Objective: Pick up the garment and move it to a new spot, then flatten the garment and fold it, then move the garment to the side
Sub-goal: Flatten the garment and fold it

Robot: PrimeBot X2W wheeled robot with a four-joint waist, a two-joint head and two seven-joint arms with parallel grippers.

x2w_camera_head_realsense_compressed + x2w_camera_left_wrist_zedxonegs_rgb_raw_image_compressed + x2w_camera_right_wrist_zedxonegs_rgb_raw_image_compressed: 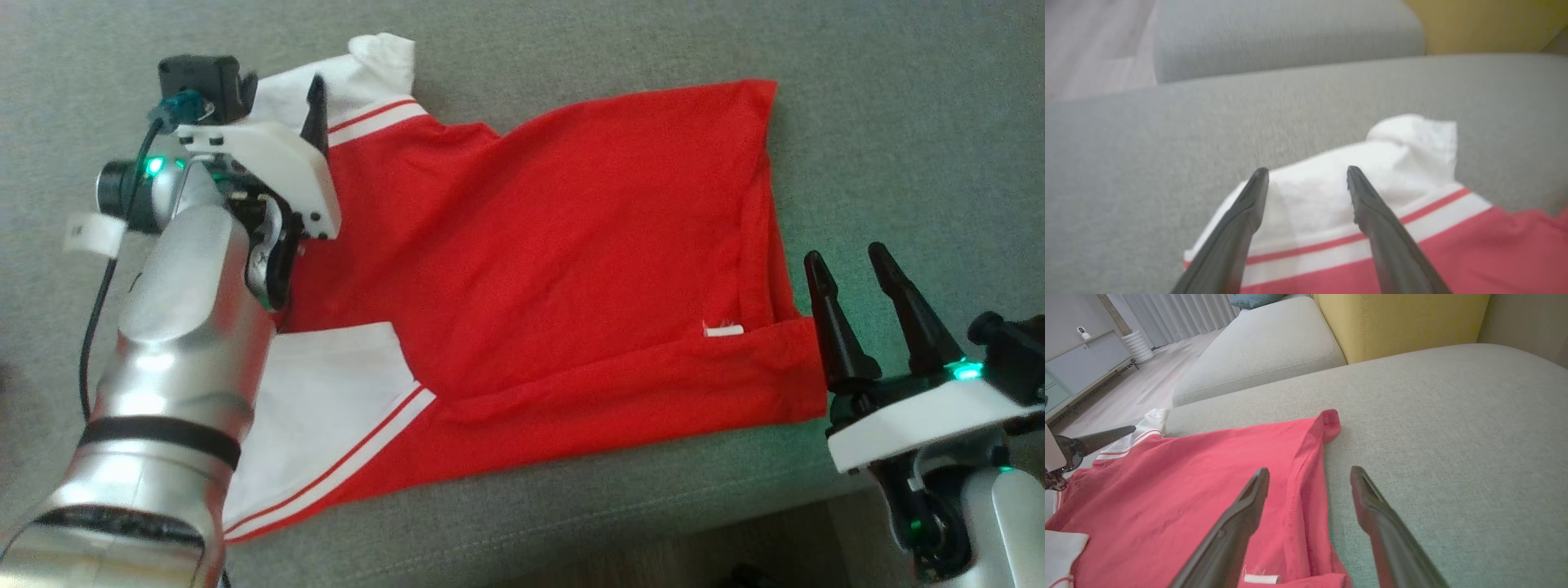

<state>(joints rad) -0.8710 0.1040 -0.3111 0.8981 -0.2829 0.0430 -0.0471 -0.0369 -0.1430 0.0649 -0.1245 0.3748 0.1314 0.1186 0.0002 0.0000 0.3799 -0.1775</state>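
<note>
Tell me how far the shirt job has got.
Done: the shirt is flattened on the sofa, its near side and sleeve folded inward. In hand: the open left hand is over a white sleeve, the open right hand by the hem; neither grips. Left: the rest of the folding, moving aside.

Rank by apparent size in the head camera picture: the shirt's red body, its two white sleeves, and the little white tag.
1. Red body
2. Nearer white sleeve, partly behind the left arm
3. Farther white sleeve, partly hidden; nearness may exaggerate the gap
4. White tag
</note>
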